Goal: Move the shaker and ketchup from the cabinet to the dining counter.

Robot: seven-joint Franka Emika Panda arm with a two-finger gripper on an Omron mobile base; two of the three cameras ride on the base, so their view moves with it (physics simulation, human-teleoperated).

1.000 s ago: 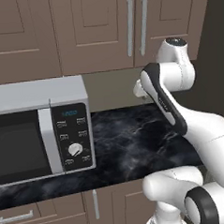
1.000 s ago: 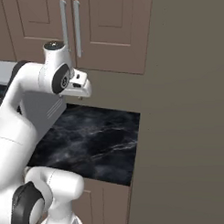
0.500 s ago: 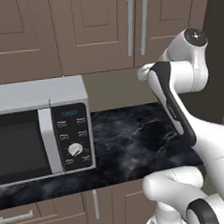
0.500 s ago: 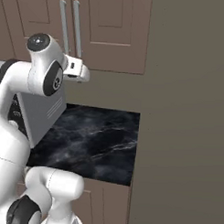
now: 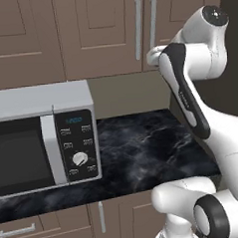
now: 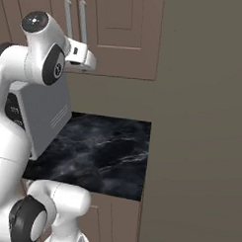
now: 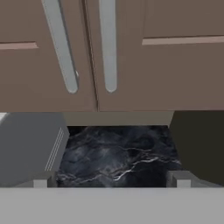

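Observation:
The cabinet (image 5: 101, 37) (image 6: 127, 39) (image 7: 175, 74) is a brown wall unit, and its panelled doors are closed. Two long silver handles (image 5: 139, 27) (image 6: 82, 18) (image 7: 108, 48) hang side by side where the doors meet. My gripper (image 5: 151, 54) (image 6: 88, 63) (image 7: 111, 179) is raised just in front of the lower ends of those handles. Its fingertips (image 7: 43, 179) stand wide apart, open, with nothing between them. The shaker, the ketchup and the dining counter are out of view.
A grey microwave (image 5: 37, 136) (image 6: 44, 115) (image 7: 30, 148) stands at the left on a narrow black marble worktop (image 5: 143, 149) (image 6: 102, 152) (image 7: 118, 153). A tall dark panel (image 6: 202, 121) (image 7: 197, 144) bounds the worktop on the right. Drawer fronts (image 5: 28, 231) sit below.
The arm has lifted the hand from above the worktop up to the bottom of the cabinet doors, close to the handles. The jaws stay wide.

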